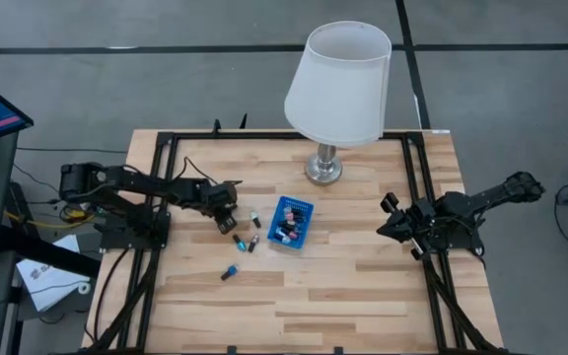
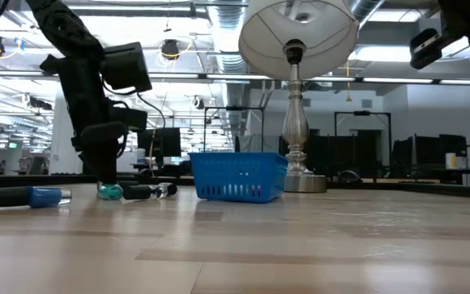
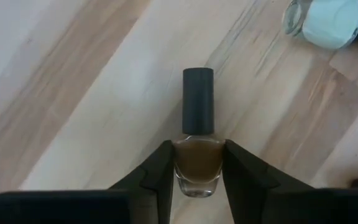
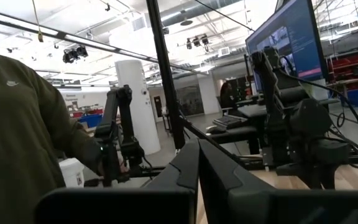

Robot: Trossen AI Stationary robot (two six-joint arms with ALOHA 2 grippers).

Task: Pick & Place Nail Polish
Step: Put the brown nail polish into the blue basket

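Blue bottle [image 1: 230, 272]: lies on its side on the table [image 1: 343, 286], nearest the front edge, apart from the other loose bottles; in the low view it is the blue bottle with a long dark cap at far left [image 2: 24, 197].

Loose bottles [image 1: 246, 243]: a small cluster lying on the wood between the left gripper and the basket; the low view shows a teal one [image 2: 109, 191] and a dark one [image 2: 148, 192] side by side.

Left gripper [image 1: 227, 219]: lowered to the table just left of the basket, fingers [image 3: 159, 176] closed on either side of the brown bottle.

Brown bottle [image 3: 197, 160]: held between the left fingers by its glass body, dark cap pointing away from the wrist; wood shows behind it.

Pale bottle [image 3: 328, 20]: lies on the wood beyond the brown bottle, only partly in the left wrist view.

Basket [image 1: 277, 216]: small, blue, square, near the table's middle; several bottles lie inside it.

Right gripper [image 1: 390, 219]: raised at the table's right edge, well apart from the bottles; fingers [image 4: 180, 169] pressed together, holding nothing.

Lamp [image 1: 337, 87]: white shade on a metal base [image 1: 323, 169], standing behind the basket.

Person [image 4: 17, 134]: a green sleeve shows beyond the table in the right wrist view.
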